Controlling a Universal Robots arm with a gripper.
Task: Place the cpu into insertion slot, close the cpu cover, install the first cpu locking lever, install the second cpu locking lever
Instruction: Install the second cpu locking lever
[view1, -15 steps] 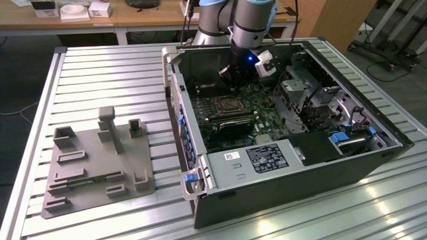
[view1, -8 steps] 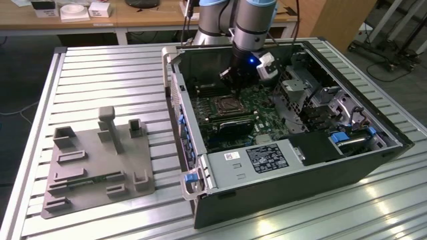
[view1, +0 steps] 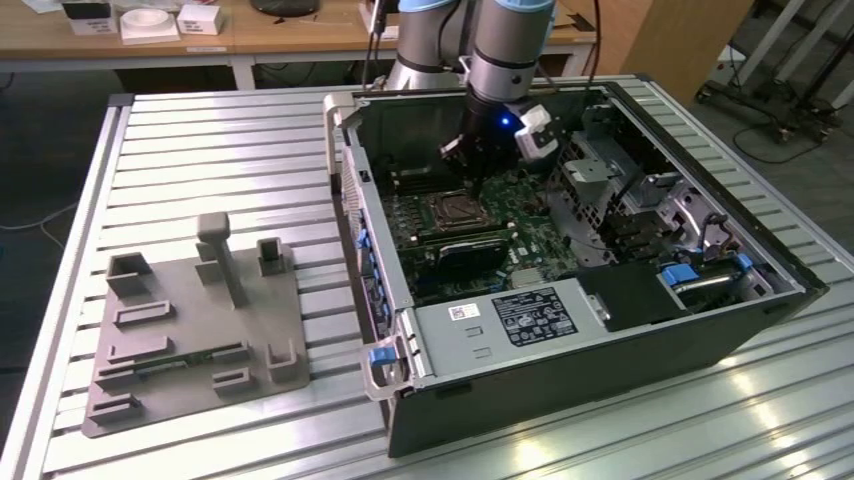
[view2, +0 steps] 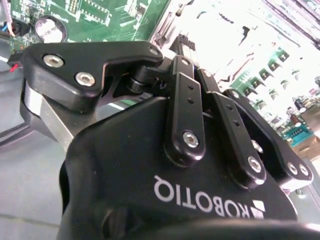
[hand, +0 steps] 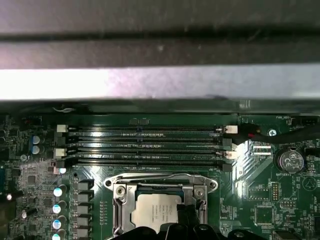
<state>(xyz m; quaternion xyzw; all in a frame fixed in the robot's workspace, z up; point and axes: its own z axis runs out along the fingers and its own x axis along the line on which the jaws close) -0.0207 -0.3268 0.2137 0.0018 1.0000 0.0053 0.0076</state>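
1 cpu (hand: 155, 210), 4 mem slots (hand: 145, 145) — 1 cover (hand: 161, 186)

Print in view, left unread

I see 1 line of bold white lettering, upside down to the camera, on the black housing (view2: 150, 175) in the second wrist view. In the exterior view, the grey box (view1: 441, 345) at the near end of the computer case (view1: 601, 370) carries 2 stickers: a black label (view1: 534, 315) with white print and a small white label (view1: 463, 311), both too small for me to make out. In the first wrist view, faint engraved lines sit on the cpu (hand: 155, 212), and tiny white legends dot the green circuit board (hand: 260, 195) beside the coin cell (hand: 290, 160) and the connectors; I can't read them reliably.
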